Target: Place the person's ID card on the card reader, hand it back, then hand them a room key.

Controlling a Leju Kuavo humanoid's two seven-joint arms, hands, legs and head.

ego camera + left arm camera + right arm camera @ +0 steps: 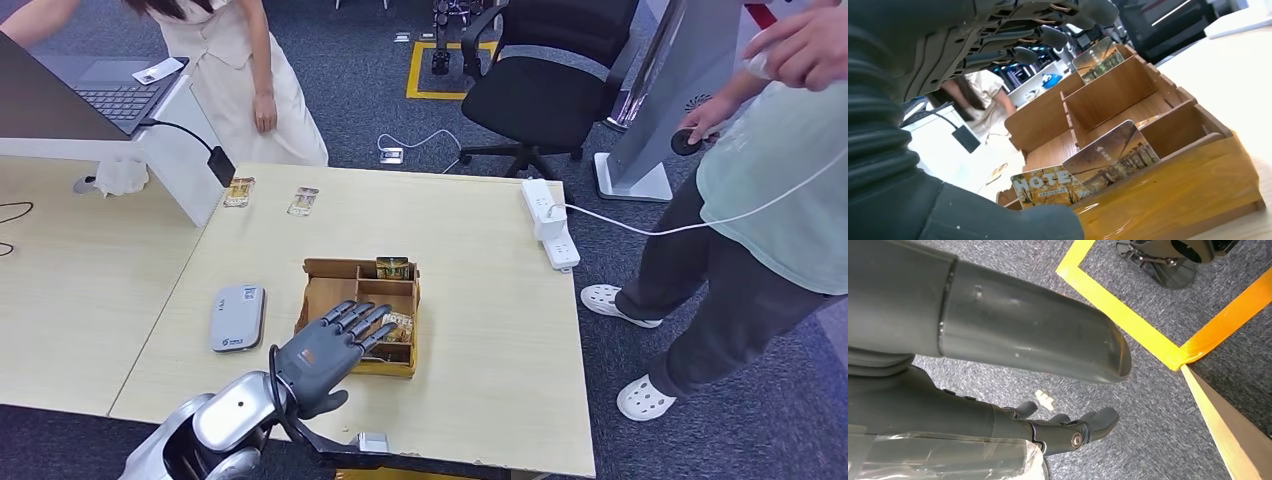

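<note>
— Pale wooden table holds what?
— One grey card reader, one wooden divided box, two loose cards. Left hand hovers over the box, fingers spread; right hand hangs, open.

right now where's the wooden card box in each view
head view: the wooden card box sits mid-table, under the left hand.
left wrist view: it fills the centre and right, seen from low and close.
right wrist view: not in it.
shared landmark: the upright card in the far compartment.
</note>
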